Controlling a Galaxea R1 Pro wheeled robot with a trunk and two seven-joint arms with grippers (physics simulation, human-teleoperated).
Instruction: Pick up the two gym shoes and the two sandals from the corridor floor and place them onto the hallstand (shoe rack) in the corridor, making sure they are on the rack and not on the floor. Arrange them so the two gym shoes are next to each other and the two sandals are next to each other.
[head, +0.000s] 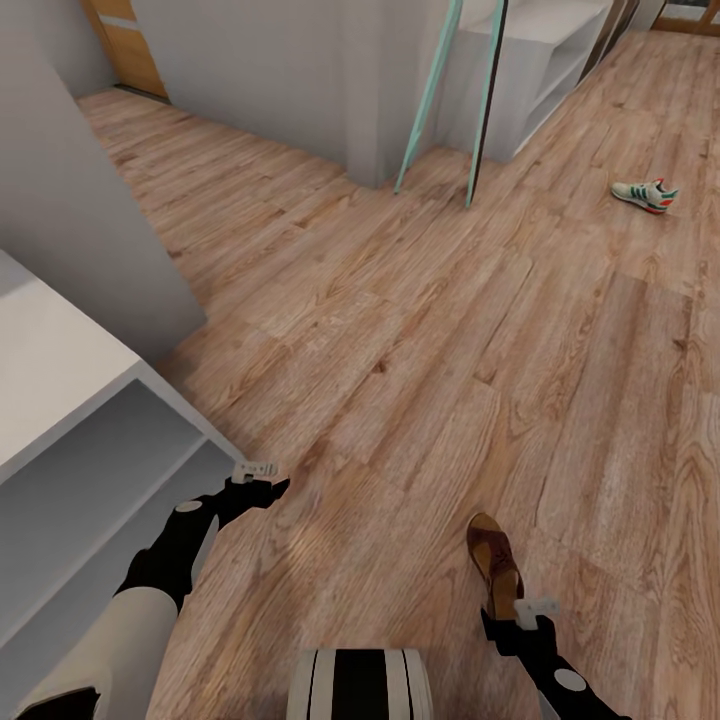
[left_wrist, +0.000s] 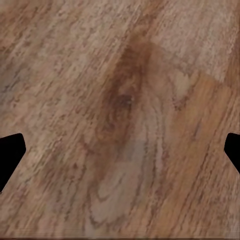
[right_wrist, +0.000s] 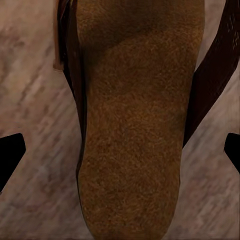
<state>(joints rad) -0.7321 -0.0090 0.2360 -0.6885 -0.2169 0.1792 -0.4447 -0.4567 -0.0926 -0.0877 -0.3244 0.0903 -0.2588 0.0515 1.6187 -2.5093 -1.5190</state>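
One brown sandal (head: 495, 562) lies on the corridor floor (head: 420, 330), low in the head view and right of the middle, with its length running away from the robot. The right gripper (head: 532, 613) hangs directly at the near end of this sandal, and in the head view it partly covers it. In the right wrist view the tan footbed of the sandal (right_wrist: 137, 125) lies between the two dark fingertips (right_wrist: 10, 152), which stand far apart at both edges and do not touch the sandal, so this gripper is released and holds nothing. One gym shoe (head: 646, 194), white with green stripes and an orange heel, lies on the floor well apart from the sandal, far ahead at the right side. The left gripper (head: 258, 478) hangs above bare floor planks, just beside the corner of a pale grey-white shelf unit (head: 70, 420) at the left. In the left wrist view its fingertips (left_wrist: 10, 155) are also wide apart with only the wood grain (left_wrist: 125, 110) between them, so it is released too. Further ahead stands a white wall corner (head: 370, 90) with two thin leaning poles (head: 430, 100) beside it, and behind them another pale unit (head: 540, 70).
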